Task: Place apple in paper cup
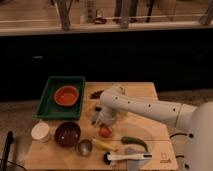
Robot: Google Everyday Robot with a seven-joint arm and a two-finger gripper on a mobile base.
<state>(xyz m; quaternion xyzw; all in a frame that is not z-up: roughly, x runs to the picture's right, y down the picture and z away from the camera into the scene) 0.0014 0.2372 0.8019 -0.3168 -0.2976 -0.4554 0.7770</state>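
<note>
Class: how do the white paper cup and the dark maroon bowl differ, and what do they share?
The paper cup is white, the maroon bowl dark. The paper cup is narrower than the maroon bowl. The paper cup sits farther than the maroon bowl from the apple, over which the gripper hovers. Both stand upright, side by side.

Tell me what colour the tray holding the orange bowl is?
The tray is green, clearest in the camera view; the gripper is beside the apple.

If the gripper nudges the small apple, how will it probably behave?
The apple looks round, so it would probably roll on the flat table if pushed. The gripper is right beside it; an off-centre grasp might let it slip.
</note>
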